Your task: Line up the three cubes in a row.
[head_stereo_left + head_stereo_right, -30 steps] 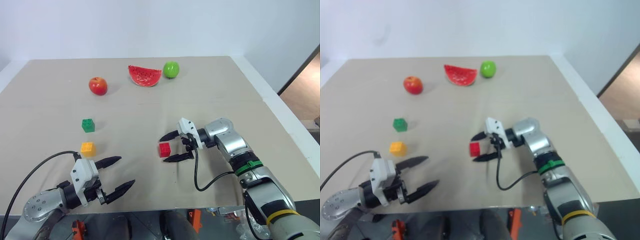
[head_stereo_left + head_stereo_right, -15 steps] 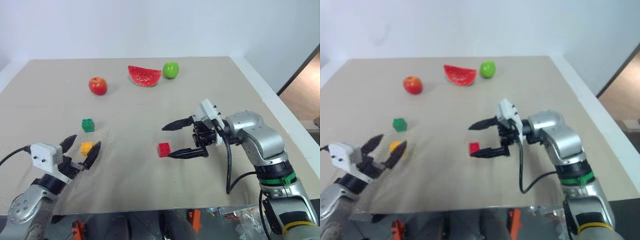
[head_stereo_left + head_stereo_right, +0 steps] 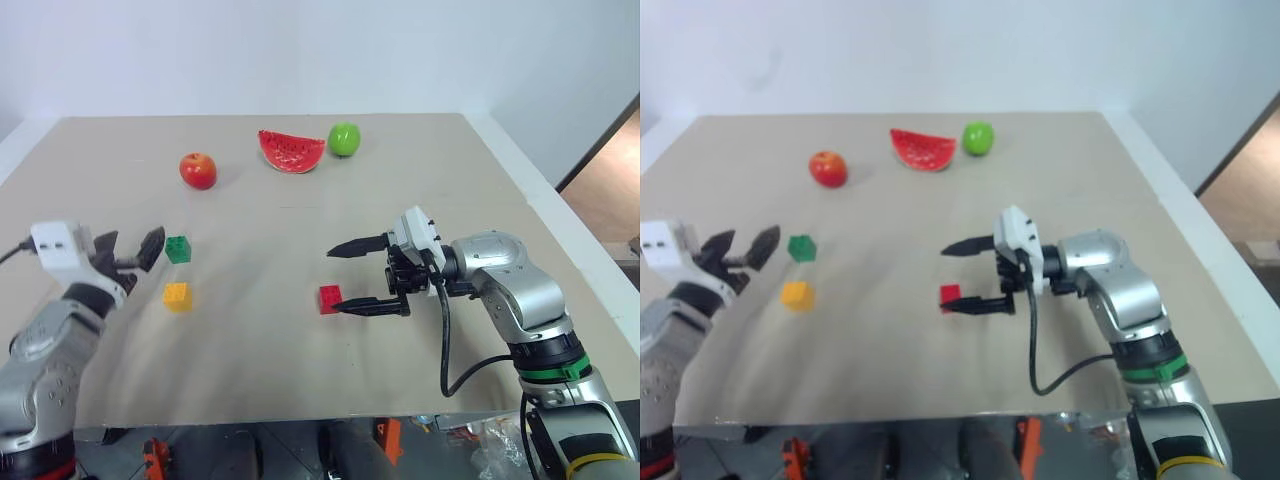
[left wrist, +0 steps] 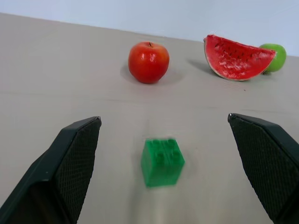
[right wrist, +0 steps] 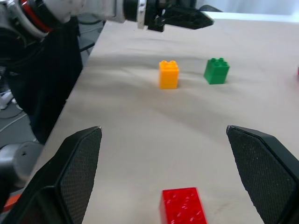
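Three cubes lie on the tan table point(image 3: 450, 180). The green cube point(image 3: 179, 249) is at the left, with the yellow-orange cube point(image 3: 177, 296) just in front of it. The red cube point(image 3: 329, 299) lies apart, near the middle. My left gripper point(image 3: 135, 250) hovers open just left of the green cube point(image 4: 162, 161), pointing at it, and holds nothing. My right gripper point(image 3: 334, 280) is open and empty, pointing left, a little above the table just right of the red cube point(image 5: 183, 205). Ahead of its fingers lie the yellow-orange cube point(image 5: 168, 74) and the green cube point(image 5: 216, 70).
At the back of the table stand a red apple point(image 3: 198, 170), a watermelon slice point(image 3: 292, 151) and a green apple point(image 3: 344, 138). The table's right edge point(image 3: 560, 230) and front edge point(image 3: 300, 412) are near.
My left arm swung up from the front edge to the left of the green cube and now points at it. My right gripper lifted off the red cube, which stays on the table.
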